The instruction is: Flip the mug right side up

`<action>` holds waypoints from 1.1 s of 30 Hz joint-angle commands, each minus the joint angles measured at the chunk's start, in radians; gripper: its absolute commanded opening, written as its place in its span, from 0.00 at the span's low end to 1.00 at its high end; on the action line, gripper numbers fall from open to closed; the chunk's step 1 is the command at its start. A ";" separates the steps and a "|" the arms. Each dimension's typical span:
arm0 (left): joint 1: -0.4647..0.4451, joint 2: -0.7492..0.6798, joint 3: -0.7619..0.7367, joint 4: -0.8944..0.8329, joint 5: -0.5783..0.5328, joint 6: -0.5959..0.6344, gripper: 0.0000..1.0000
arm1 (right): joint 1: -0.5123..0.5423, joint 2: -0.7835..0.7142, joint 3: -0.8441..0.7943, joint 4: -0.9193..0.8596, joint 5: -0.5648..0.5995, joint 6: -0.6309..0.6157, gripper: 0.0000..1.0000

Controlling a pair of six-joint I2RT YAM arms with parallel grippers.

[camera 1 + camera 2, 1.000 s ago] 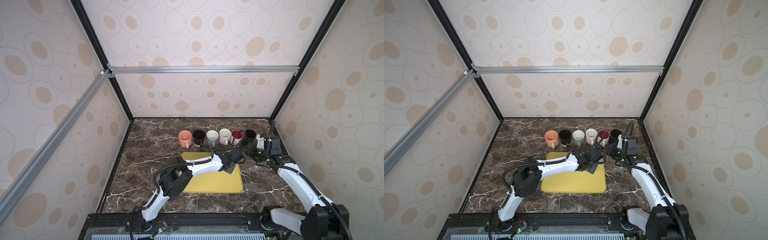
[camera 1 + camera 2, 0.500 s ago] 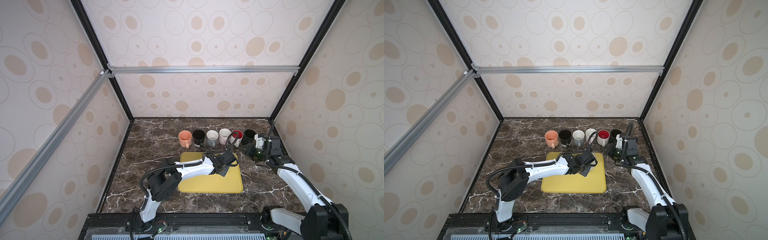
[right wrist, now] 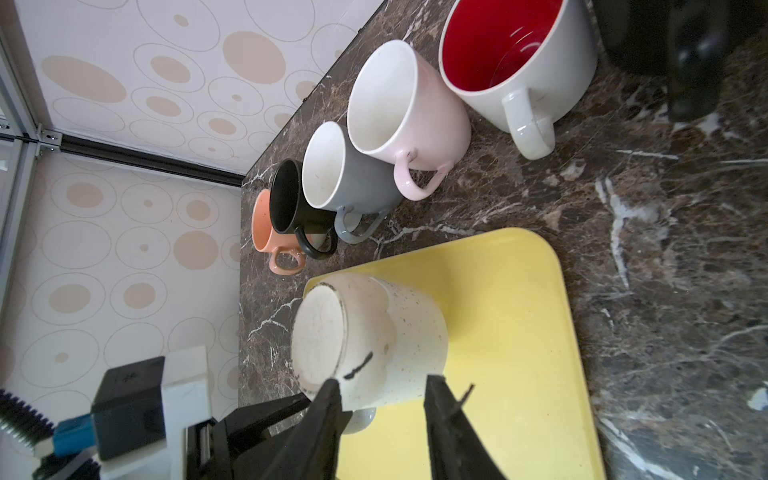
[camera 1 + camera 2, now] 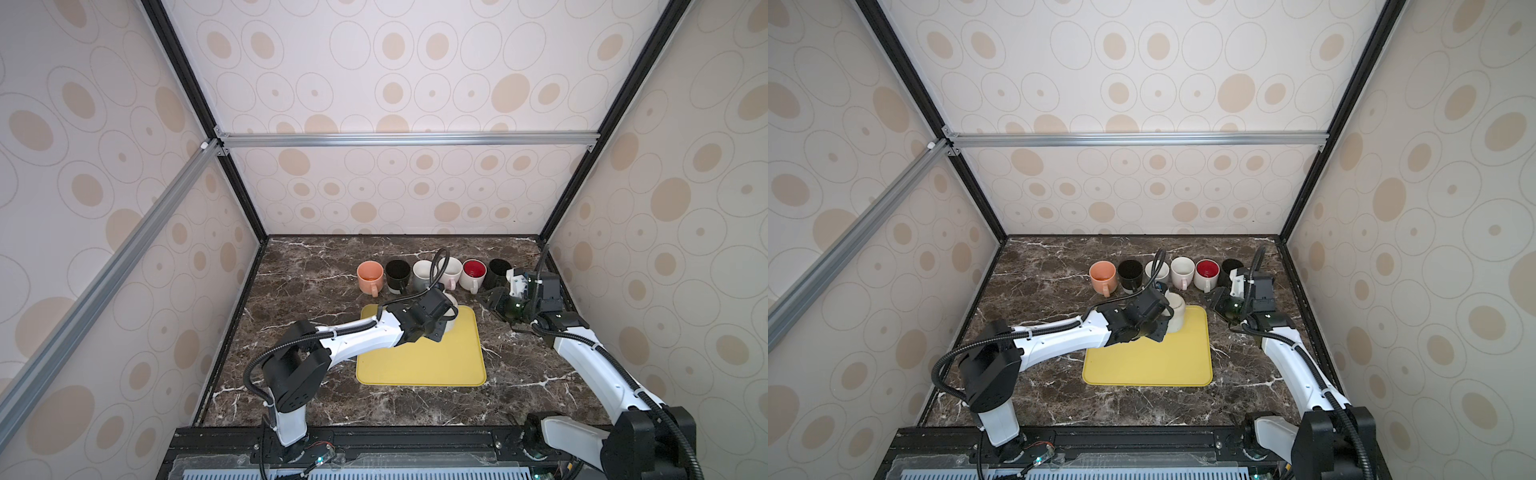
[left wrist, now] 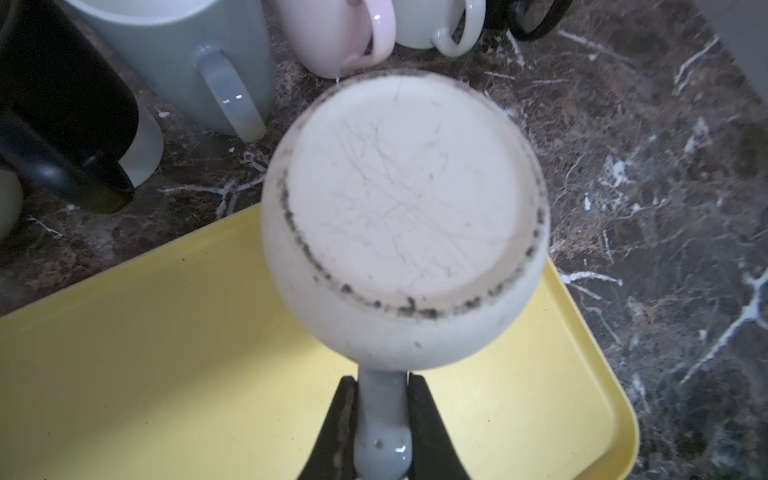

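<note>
A cream speckled mug point(image 4: 453, 311) point(image 4: 1176, 312) is upside down over the far right corner of the yellow tray point(image 4: 415, 365) point(image 4: 1142, 365). Its scuffed base point(image 5: 407, 199) faces up. My left gripper point(image 5: 382, 386) point(image 4: 439, 323) is shut on the mug's handle point(image 5: 382, 419), reaching in from the left. In the right wrist view the mug point(image 3: 374, 332) has its rim at the tray point(image 3: 519, 332); I cannot tell whether it touches. My right gripper point(image 3: 382, 384) point(image 4: 492, 301) is open, off the tray's right edge, pointing at the mug from a short distance with nothing between its fingers.
Several upright mugs line up behind the tray: orange point(image 4: 370, 276), black point(image 4: 397, 272), grey point(image 4: 423, 274), pink point(image 4: 452, 270), white with red inside point(image 4: 473, 274), and black point(image 4: 498, 270) by my right gripper. Patterned walls close in three sides.
My left arm has moved a little to the left with the upside-down mug, still over the tray's far right corner. My right gripper has barely shifted.
</note>
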 commanded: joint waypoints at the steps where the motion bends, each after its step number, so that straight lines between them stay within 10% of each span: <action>1: 0.034 -0.070 -0.025 0.154 0.061 -0.054 0.00 | -0.002 0.011 -0.011 0.020 -0.024 0.012 0.36; 23: -0.006 -0.070 -0.218 0.214 -0.080 -0.047 0.01 | 0.015 0.016 -0.024 0.022 -0.004 -0.005 0.35; 33: -0.013 -0.040 -0.206 0.189 -0.069 -0.035 0.40 | 0.019 0.017 -0.030 0.022 0.000 -0.005 0.35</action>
